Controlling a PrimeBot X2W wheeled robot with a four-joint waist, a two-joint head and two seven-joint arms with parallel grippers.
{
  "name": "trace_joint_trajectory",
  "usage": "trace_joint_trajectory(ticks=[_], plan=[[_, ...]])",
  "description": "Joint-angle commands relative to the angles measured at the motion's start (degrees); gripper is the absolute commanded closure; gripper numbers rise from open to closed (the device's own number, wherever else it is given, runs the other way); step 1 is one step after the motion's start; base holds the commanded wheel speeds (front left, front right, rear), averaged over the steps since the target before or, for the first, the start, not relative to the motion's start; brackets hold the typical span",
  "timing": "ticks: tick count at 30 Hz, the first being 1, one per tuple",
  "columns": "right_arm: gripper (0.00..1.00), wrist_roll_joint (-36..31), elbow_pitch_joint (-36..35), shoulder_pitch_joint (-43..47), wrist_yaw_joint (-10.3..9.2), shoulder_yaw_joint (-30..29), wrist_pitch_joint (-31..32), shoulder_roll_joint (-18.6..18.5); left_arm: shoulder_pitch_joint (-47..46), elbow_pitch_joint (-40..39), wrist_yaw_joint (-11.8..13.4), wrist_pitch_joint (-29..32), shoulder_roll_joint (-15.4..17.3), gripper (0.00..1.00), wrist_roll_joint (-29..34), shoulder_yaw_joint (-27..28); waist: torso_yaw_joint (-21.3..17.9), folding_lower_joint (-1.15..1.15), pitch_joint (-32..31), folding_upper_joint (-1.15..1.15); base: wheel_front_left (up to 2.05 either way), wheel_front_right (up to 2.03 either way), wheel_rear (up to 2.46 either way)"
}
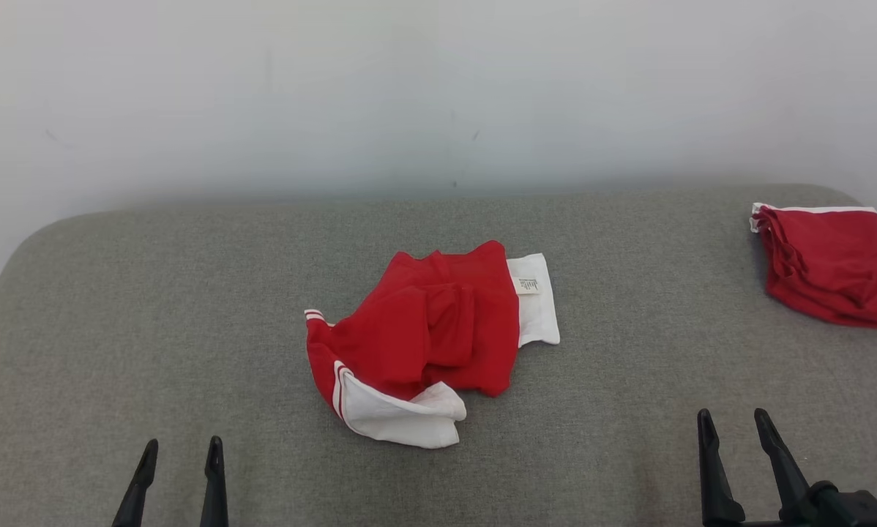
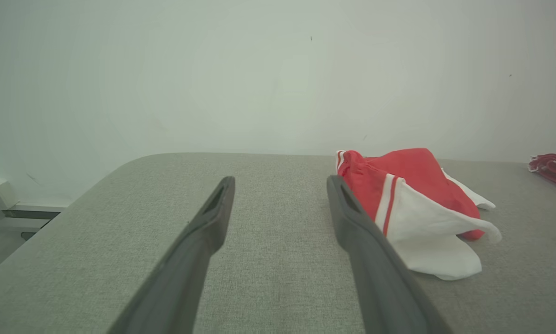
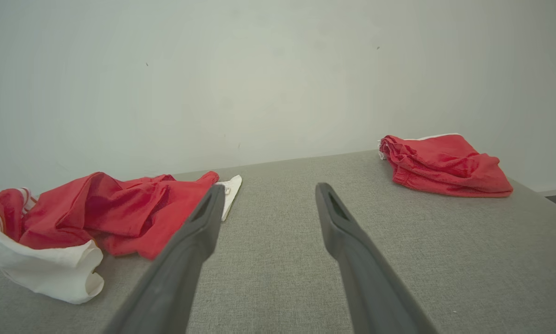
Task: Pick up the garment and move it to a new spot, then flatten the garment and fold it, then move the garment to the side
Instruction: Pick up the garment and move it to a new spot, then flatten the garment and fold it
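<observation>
Hovering just above the grey desk [image 1: 153, 307], the left hand [image 1: 183, 441] has its two dark fingers spread apart with nothing between them. The right hand [image 1: 733, 413] is parted the same way and also empty.

Both hands sit nearer the robot than the garment [image 1: 431, 329], well apart from it. The left hand is to the garment's near left and the right hand farther off to its near right, so the garment lies ahead of and between them.

The garment is a crumpled red heap in the middle of the desk. A white fold with red stripes curls along its near left edge. A white panel [image 1: 535, 296] carrying a small label sticks out at its far right.

Well to the right of the garment lies a second red piece [image 1: 834, 263], folded, with a white edge. Behind the garment rises a pale wall [image 1: 409, 88].
</observation>
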Motion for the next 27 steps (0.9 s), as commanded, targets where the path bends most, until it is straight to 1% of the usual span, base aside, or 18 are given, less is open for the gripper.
trace_joint_trajectory(ticks=[1, 4, 20, 24, 27], plan=[[0.00, 0.3, 0.2, 0.6, -0.15, 0.1, -0.3, 0.2, -0.3, 0.4, -0.5, -0.2, -0.4, 0.00, 0.7, 0.5, 0.0, 0.00, 0.1, 0.00, 0.00, 0.00, 0.00], [0.00, 0.4, 0.5, 0.6, -0.15, 0.3, -0.3, 0.2, -0.5, 1.1, -1.3, -0.2, -1.0, 0.00, 1.0, 1.4, 0.1, 0.00, 0.1, 0.00, 0.00, 0.00, 0.00], [0.00, 0.5, 1.4, 0.4, -0.15, 0.7, -0.5, 0.5, -0.3, 1.4, -3.3, -0.2, -3.4, 0.00, 3.5, 4.1, 0.5, 0.00, 0.6, 0.00, 0.00, 0.00, 0.00], [0.00, 0.8, 1.3, -0.3, -0.15, 0.6, -0.3, 0.4, -0.8, 1.6, -3.4, -0.2, -3.8, 0.00, 3.9, 4.2, 1.1, 0.00, 0.8, 0.00, 0.00, 0.00, 0.00], [0.00, 0.7, 0.8, -2.0, -0.15, 1.1, 0.1, -0.1, -1.6, 1.9, -3.9, -0.2, -4.2, 0.00, 4.3, 3.8, 2.4, 0.00, 1.0, 0.00, 0.00, 0.00, 0.00]])
